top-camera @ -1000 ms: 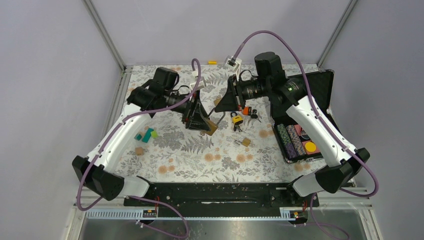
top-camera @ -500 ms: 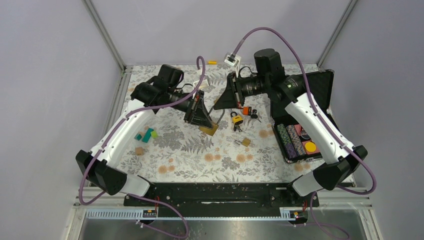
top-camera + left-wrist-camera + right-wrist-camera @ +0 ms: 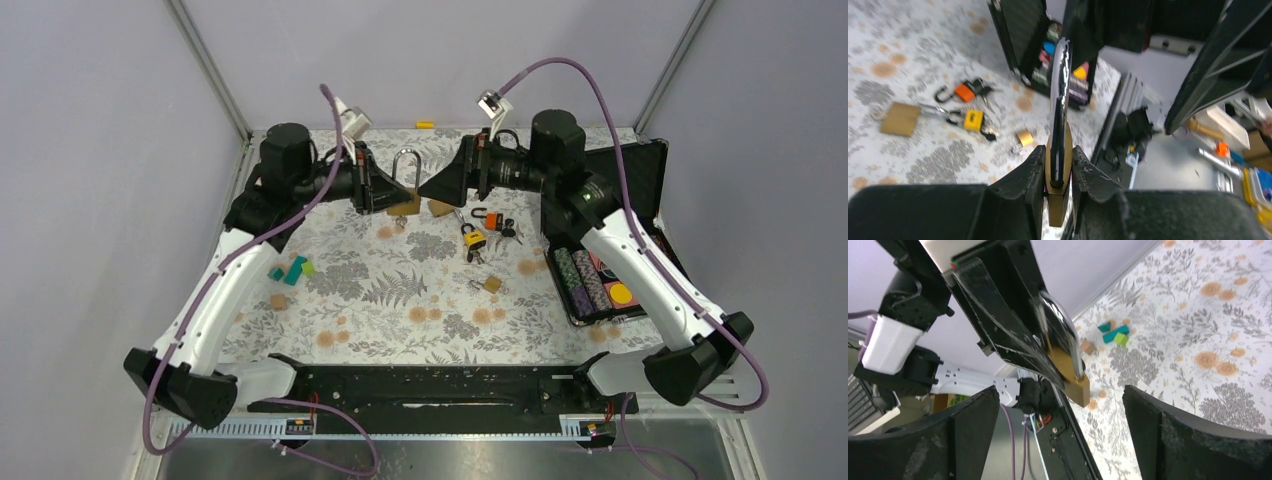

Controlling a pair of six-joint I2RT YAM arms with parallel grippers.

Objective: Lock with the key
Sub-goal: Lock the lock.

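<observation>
The left claw (image 3: 1058, 159) is clamped on the brass body of a padlock (image 3: 405, 203). It holds the padlock in the air above the far part of the table (image 3: 400, 300), with the bow upward and the long axis roughly upright. Just to the right, the right claw (image 3: 440, 190) has its fingers spread wide and is empty. It points at the padlock, which in the right wrist view sits between the two fingers without touching either. So the lock lies straight ahead of the right claw, but that claw carries no key. The keys (image 3: 508, 231) lie on the table further right, beside an orange lock (image 3: 484, 217) and a yellow lock (image 3: 473, 240), and the right arm is nearer to them. Whether the bow is snapped home, which way the keyhole faces and which key fits cannot be made out, and the left wrist view is blurred.
</observation>
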